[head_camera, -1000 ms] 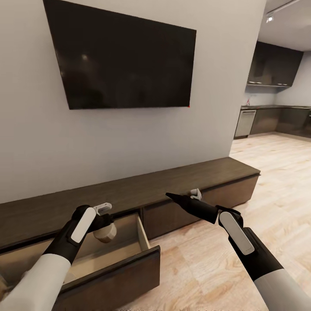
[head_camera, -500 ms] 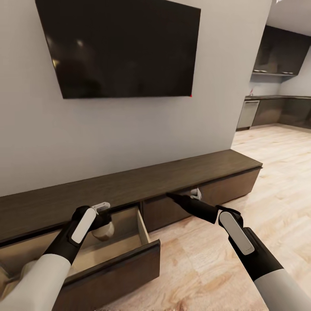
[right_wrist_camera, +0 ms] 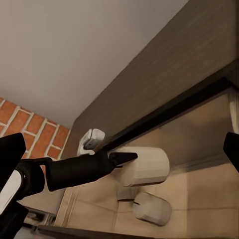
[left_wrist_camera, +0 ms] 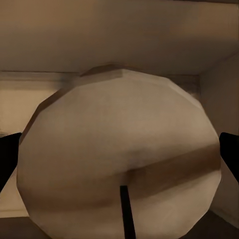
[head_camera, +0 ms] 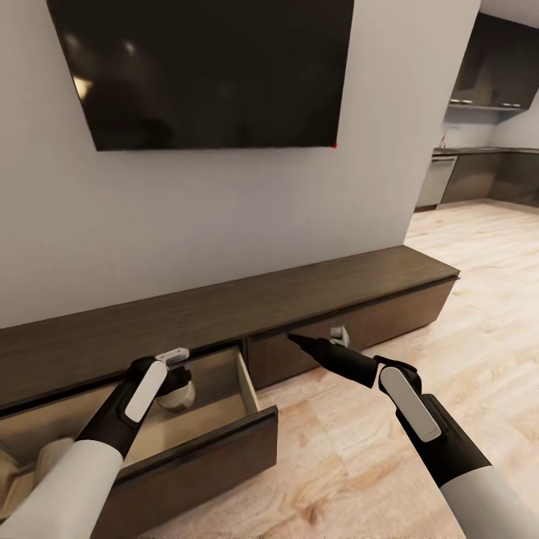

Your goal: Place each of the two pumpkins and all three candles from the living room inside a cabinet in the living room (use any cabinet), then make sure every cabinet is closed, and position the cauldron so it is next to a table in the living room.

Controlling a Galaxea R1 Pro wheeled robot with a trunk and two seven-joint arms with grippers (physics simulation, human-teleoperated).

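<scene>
Gripping candle [head_camera: 178, 395] between left jaws over open cabinet [head_camera: 224, 442] drawer; right jaws spread, empty.

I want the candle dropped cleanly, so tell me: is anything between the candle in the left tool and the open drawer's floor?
Nothing visible blocks it. The left tool holds the candle over the open drawer of the cabinet. Two more candles already lie in the drawer.
</scene>
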